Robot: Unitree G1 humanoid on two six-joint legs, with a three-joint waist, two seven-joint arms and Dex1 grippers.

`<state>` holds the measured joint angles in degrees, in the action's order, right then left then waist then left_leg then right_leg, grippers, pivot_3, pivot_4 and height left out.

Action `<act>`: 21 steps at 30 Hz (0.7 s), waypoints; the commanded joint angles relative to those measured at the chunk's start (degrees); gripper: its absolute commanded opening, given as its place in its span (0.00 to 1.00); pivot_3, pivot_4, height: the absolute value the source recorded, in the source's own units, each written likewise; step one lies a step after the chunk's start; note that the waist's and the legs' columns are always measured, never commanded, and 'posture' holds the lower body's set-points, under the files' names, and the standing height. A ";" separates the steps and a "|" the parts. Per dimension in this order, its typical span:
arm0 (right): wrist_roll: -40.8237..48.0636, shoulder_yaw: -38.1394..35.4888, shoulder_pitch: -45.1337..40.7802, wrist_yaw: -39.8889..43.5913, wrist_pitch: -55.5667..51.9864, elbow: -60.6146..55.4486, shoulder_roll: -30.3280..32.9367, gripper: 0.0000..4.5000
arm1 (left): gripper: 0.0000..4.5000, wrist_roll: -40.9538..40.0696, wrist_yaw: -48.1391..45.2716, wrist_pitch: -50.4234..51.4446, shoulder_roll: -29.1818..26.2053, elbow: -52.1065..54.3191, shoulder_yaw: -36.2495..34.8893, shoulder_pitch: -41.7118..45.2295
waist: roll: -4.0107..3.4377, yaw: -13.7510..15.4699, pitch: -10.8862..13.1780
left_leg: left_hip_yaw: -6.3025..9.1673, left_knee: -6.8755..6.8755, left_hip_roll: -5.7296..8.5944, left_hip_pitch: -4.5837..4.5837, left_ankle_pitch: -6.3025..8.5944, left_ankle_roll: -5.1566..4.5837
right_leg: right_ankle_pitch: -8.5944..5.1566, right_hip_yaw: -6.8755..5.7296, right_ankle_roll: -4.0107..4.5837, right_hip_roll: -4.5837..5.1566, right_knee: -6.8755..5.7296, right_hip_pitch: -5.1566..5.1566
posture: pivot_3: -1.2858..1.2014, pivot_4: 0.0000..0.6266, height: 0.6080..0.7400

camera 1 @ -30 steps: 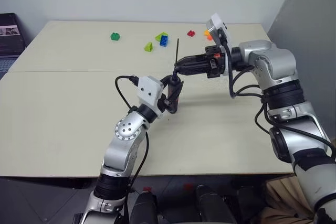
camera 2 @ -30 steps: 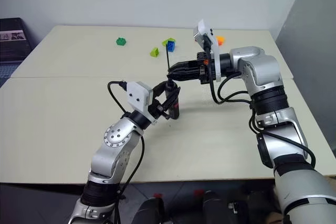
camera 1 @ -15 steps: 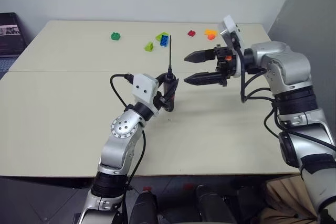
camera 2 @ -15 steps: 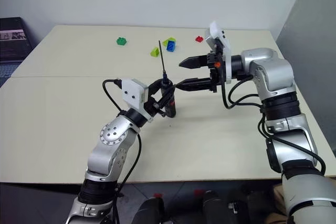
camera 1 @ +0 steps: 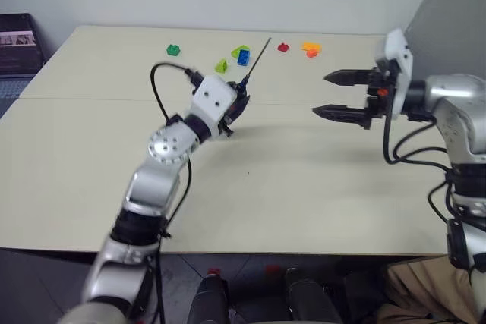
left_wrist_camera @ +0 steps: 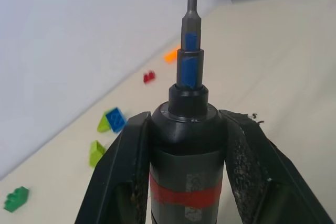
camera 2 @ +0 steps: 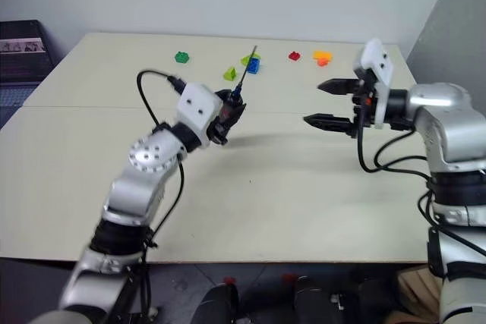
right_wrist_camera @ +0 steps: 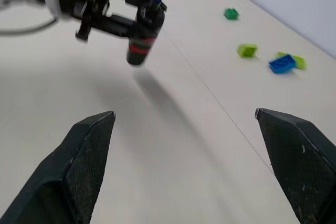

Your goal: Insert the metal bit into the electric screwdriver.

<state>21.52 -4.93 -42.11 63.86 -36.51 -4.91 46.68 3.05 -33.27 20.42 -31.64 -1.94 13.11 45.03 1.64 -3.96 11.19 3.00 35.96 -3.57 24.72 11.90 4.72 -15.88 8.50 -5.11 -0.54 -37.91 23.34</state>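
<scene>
- left gripper (left_wrist_camera: pixel 184 145) jaws clamped on the electric screwdriver (left_wrist_camera: pixel 186 166), one black finger on each side of its body, red band just below the grip line in the left wrist view
- screwdriver held up off the worktop (camera 1: pixel 304 187), tilted, tip pointing up and away toward the far edge
- metal bit (camera 1: pixel 257 64) seated in the screwdriver's tip, sticking straight out along its axis; thin grey rod, clear of both pairs of jaws
- right gripper (camera 1: pixel 340 94) jaws spread wide, holding nothing, pointing toward the robot's left at the screwdriver
- right gripper well apart from the bit and the screwdriver, bare worktop between them
- right wrist view: screwdriver (right_wrist_camera: pixel 143 38) with red band in the left jaws, seen in the gap between its own two fingers (right_wrist_camera: pixel 86 156)
- small toy bricks at the far side of the worktop: green (camera 1: pixel 173 50), lime (camera 1: pixel 222 66), blue (camera 1: pixel 243 57), red (camera 1: pixel 283 48), orange (camera 1: pixel 310 48)
</scene>
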 commanded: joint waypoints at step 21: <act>4.35 -9.84 19.52 -0.77 0.82 -21.65 14.73 1.00 | 0.36 22.16 -21.24 -33.81 12.53 -64.88 19.47 28.87 | -0.03 0.86 0.05 | -0.03 0.06 0.01 0.10 0.00 -0.01 | -0.02 0.04 0.02 0.00 -0.05 0.06 | 0.52 0.24 1.00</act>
<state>24.77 -12.29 -22.55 63.44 -36.53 -24.68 60.57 25.18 -54.45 -12.50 -20.04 -65.36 33.36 73.39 1.61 -3.10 11.23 2.97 36.03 -3.55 24.81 11.90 4.71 -15.90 8.54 -5.09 -0.55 -37.98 23.40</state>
